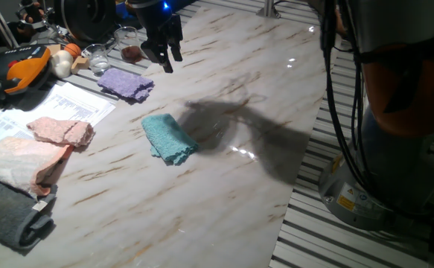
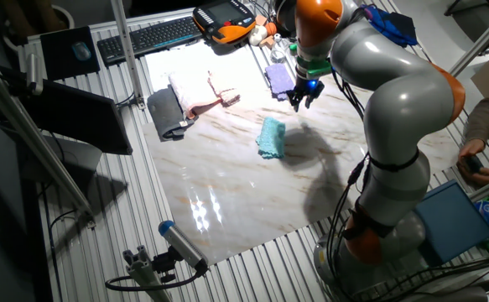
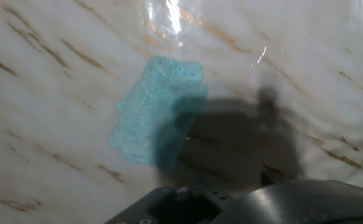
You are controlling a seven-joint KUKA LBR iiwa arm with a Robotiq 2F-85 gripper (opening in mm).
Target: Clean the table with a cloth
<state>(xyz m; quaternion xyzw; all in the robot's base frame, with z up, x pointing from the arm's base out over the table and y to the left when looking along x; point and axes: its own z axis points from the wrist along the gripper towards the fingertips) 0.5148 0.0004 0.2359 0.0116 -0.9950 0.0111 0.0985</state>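
While folded and lying flat near the middle of the table [image 1: 224, 89], cloth [image 1: 169, 138] left free on the marble, within reach for a top-down grasp. Gripper [image 1: 162, 53] held raised above the slab, apart from the cloth, beside the purple cloth [image 1: 125, 82], fingers pointed downward. Jaws seen slightly parted, nothing between them. Arm [image 2: 395, 92] bent over the tabletop from its base at the slab's edge. Pink cloths [image 1: 34, 152] and grey cloth [image 1: 12, 216] set aside along one edge, likely spares.
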